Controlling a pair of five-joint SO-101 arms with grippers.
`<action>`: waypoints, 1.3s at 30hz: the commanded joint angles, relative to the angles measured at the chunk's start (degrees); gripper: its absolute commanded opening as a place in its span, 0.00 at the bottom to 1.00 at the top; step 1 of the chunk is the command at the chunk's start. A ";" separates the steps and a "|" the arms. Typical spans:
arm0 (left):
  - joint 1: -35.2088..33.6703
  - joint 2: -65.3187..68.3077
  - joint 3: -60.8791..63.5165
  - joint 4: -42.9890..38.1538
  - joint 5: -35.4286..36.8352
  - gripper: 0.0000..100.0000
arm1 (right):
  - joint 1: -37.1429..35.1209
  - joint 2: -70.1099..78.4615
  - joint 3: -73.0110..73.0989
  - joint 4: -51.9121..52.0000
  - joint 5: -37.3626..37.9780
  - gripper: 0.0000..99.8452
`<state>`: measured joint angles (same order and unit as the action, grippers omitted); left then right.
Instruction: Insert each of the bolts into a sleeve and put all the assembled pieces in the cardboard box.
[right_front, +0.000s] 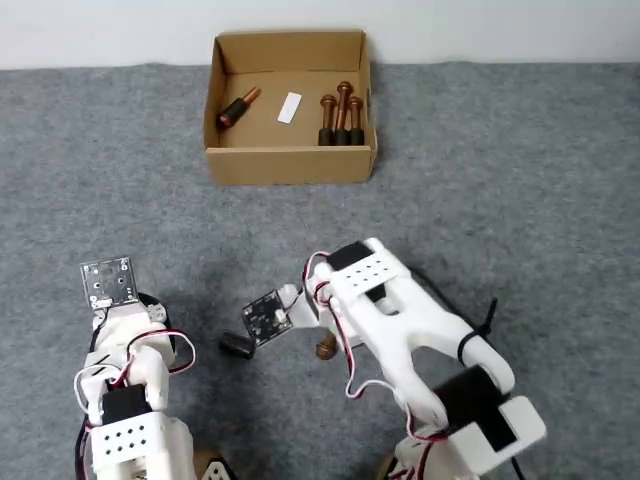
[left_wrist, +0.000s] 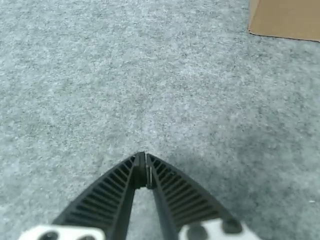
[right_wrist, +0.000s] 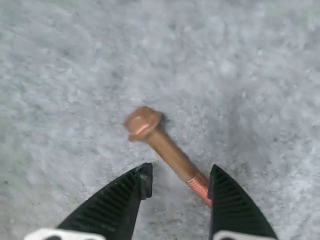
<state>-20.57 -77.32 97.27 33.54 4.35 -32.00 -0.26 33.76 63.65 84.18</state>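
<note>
**Bench stock: one bolt and one sleeve loose, four pieces boxed**

**High view.**
- Cardboard box (right_front: 290, 165): top open, at the far side of the grey-carpeted bench (right_front: 520, 180).
- Box contents: one assembled piece (right_front: 238, 107) lies aslant near one side wall. A row of three assembled pieces (right_front: 342, 120) lies side by side along the opposite wall. A white slip (right_front: 289, 107) lies between the two lots.
- Loose on the bench, near the arms: a black sleeve (right_front: 237, 346) on its side, and a copper bolt (right_front: 326, 348) partly under the right arm (right_front: 400, 320). The two lie near each other but apart.
- Left arm (right_front: 125, 400): at the near edge, off to the side of the sleeve.

**Left wrist view.**
- Left pincer (left_wrist: 141, 157): tips together with nothing between them, over bare carpet.
- A corner of the cardboard box (left_wrist: 285, 20) shows farther off.

**Right wrist view.**
- Right pincer (right_wrist: 181, 172): fingers apart, low over the bench, either side of the bolt's threaded end.
- Bolt (right_wrist: 160, 142): flat on the carpet, flanged hex head pointing away from the pincer, shank aslant.
- The thread runs close against one finger (right_wrist: 225, 200); contact cannot be told. The other finger stands clear of the shank.
</note>
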 joint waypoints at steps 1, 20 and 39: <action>-0.44 -0.53 -0.40 -1.41 0.26 0.00 | 0.92 0.22 -0.35 -1.36 1.85 0.18; -0.44 -0.53 -0.40 -1.41 0.26 0.00 | -8.04 0.66 -0.09 -1.36 -2.46 0.02; -0.44 -0.53 -0.40 -1.49 0.26 0.00 | -4.53 0.66 -6.68 -1.45 -13.98 0.01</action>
<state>-20.57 -77.32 97.27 33.54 4.35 -37.89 0.62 32.26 62.86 73.54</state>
